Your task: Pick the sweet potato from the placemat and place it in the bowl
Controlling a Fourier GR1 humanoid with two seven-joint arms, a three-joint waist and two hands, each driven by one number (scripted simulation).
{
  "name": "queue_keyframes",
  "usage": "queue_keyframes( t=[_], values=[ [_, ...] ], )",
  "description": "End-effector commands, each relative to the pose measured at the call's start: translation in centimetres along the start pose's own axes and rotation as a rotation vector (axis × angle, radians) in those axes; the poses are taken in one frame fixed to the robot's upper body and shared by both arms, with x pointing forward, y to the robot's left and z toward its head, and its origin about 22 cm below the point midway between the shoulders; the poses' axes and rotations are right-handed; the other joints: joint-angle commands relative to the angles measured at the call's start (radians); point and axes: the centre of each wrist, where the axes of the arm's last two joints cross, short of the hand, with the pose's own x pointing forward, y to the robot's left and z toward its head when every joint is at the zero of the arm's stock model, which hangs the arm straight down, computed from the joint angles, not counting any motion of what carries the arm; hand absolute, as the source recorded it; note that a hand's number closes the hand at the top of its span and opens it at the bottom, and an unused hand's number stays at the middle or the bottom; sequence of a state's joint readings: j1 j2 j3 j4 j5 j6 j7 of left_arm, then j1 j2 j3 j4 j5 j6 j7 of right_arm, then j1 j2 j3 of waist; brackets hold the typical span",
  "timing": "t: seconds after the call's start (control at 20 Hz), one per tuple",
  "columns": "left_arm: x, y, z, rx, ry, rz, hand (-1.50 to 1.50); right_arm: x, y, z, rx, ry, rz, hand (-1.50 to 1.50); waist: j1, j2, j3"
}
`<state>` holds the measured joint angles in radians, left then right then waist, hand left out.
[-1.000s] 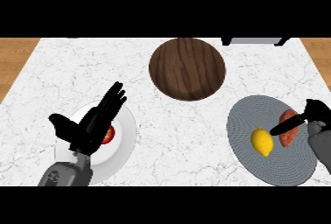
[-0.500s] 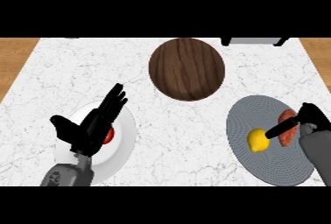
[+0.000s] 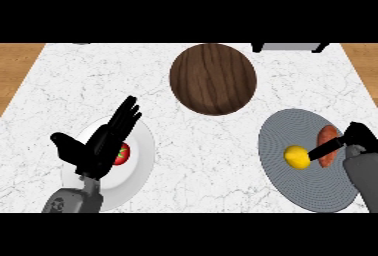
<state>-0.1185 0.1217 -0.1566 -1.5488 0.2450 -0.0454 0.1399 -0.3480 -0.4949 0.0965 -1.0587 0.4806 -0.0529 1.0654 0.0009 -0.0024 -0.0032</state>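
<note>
Sweet potato (image 3: 327, 136) lies on the placemat (image 3: 310, 190), just beside the lemon (image 3: 297, 156), as it did a second ago. The right hand (image 3: 357, 137) has sunk slightly against it at the placemat's right edge; whether it grips cannot be told. Left of the placemat, the left hand (image 3: 92, 150) stays spread over the plate (image 3: 144, 160).

surface: white grey-veined marble counter (image 3: 199, 150) | far left and far right: brown wooden floor (image 3: 18, 65) | far edge, right: grey-and-black object (image 3: 288, 47), cut off | light: even
</note>
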Motion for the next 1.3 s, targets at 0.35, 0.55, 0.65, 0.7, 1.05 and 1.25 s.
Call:
queue_keyframes(
  t=[0.35, 0.55, 0.65, 0.7, 1.05, 1.25],
  values=[
    [0.7, -1.7, 1.1, 0.015, -0.018, -0.008, 0.00, -1.0, 2.2, -1.0, -0.055, -0.029, 0.021, 1.50, 0.001, 0.001, 0.003],
    [-0.3, 0.2, -0.6, -0.009, 0.011, -0.001, 0.00, -0.7, 2.7, -2.1, -0.049, -0.057, 0.044, 1.50, 0.001, 0.003, 0.003],
    [0.1, -0.5, 0.1, -0.003, -0.005, 0.003, 0.00, -0.8, 4.2, -2.7, -0.056, -0.075, 0.029, 1.50, 0.006, 0.004, 0.004],
    [0.8, 0.3, 0.2, -0.024, -0.014, -0.012, 0.00, -3.0, 4.6, -3.3, -0.057, -0.056, 0.055, 1.50, 0.003, 0.003, 0.003],
    [-0.4, -0.8, -0.1, -0.008, -0.008, 0.000, 0.00, 1.4, 4.7, -1.6, -0.166, -0.064, 0.088, 1.50, 0.007, 0.004, 0.003],
    [-0.2, -2.2, -0.6, -0.083, -0.002, 0.004, 0.00, 7.2, 10.7, 10.4, -0.084, -0.792, 0.407, 1.50, 0.098, 0.002, 0.000]
  ],
)
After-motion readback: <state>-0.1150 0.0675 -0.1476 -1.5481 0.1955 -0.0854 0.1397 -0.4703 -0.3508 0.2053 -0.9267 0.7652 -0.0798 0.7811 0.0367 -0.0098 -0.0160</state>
